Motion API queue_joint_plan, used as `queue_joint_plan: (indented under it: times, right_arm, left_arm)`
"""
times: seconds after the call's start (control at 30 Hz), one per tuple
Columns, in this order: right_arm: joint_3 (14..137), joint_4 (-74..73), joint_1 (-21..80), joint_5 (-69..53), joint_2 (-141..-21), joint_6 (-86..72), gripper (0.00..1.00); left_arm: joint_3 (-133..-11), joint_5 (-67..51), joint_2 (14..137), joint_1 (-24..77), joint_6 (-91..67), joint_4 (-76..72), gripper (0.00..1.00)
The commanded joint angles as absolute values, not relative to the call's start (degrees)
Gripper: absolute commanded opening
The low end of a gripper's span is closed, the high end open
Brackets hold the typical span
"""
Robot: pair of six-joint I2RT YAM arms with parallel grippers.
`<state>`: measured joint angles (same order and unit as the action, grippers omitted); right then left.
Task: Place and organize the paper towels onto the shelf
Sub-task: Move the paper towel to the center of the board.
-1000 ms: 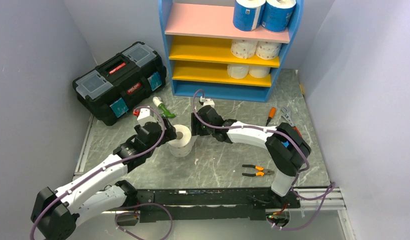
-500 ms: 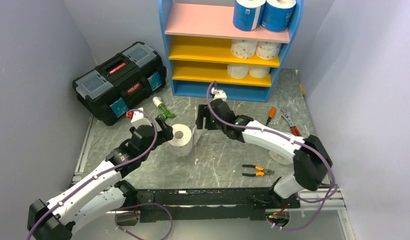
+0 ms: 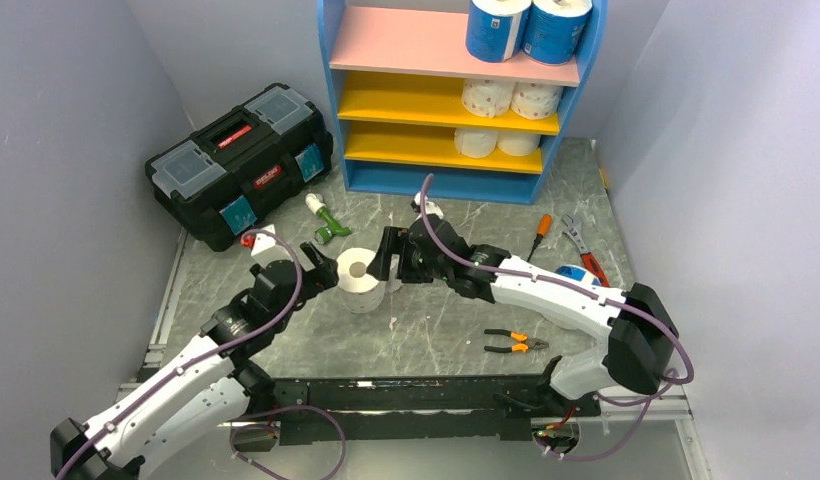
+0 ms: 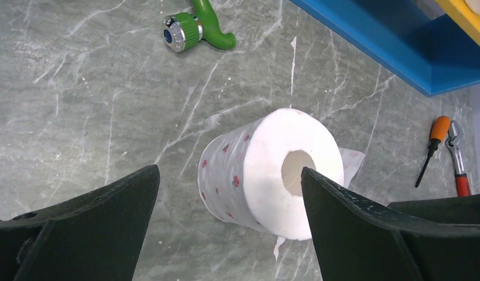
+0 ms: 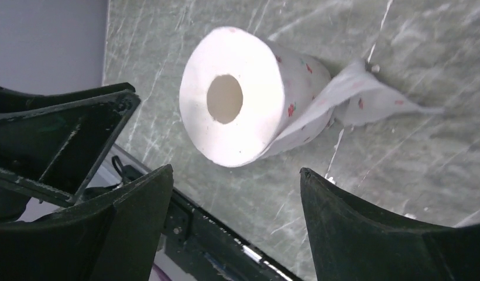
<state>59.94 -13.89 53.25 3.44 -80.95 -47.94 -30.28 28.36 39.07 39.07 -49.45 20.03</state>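
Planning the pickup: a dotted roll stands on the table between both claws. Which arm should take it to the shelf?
Probably left. The dotted roll and the shelf's bare left half lie toward the robot's left; the left claw stands open beside it. The right claw, also open, reaches across.

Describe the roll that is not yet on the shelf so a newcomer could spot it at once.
From the blue-framed shelf at the back, come forward onto the grey marbled table. There, between the left gripper and the right gripper, stands a white roll with small pink dots. Unlike the shelved rolls, it sits on the table, a loose sheet trailing from it.
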Motion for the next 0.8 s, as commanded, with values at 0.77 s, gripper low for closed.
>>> queue_joint_plan:
  times: [0.77]
  right_arm:
    - [69.50, -18.65, 53.26, 8.85, -94.02, -53.77, 0.75]
  left_arm:
    - [-26.23, 31.30, 29.18, 38.87, -53.61, 26.95, 0.99]
